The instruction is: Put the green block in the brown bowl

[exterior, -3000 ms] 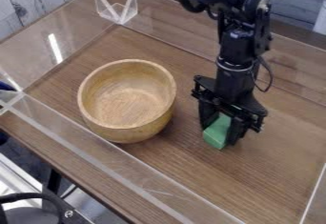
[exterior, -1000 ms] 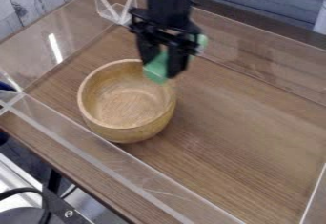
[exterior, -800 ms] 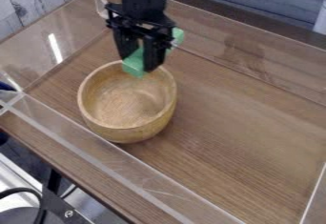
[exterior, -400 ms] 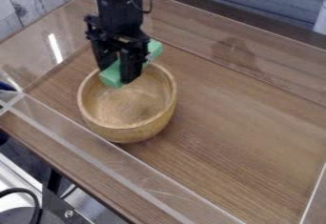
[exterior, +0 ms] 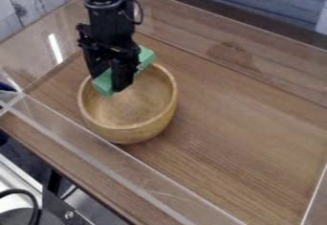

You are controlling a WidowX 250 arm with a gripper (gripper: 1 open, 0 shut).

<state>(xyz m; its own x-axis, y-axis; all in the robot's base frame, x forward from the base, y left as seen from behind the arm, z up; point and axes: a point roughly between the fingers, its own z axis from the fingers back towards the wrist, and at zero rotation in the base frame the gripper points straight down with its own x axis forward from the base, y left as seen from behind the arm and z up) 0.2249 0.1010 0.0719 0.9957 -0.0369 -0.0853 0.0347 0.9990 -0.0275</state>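
Observation:
The brown bowl (exterior: 128, 120) is a round, light wooden bowl standing left of centre on the wooden table. My black gripper (exterior: 113, 79) points straight down over the bowl's back left part, with its fingers reaching below the rim. It is shut on the green block (exterior: 132, 65), a bright green bar held tilted between the fingers. The block's upper end sticks out to the right above the rim, and its lower end hangs inside the bowl, partly hidden by the fingers.
Clear acrylic walls (exterior: 76, 162) fence the wooden table (exterior: 243, 114) on the near and left sides. A small clear stand (exterior: 115, 7) sits at the back left. Bare wood stretches to the right of the bowl.
My gripper has carried the green block leftward, from the table right of the bowl to low over its back left part.

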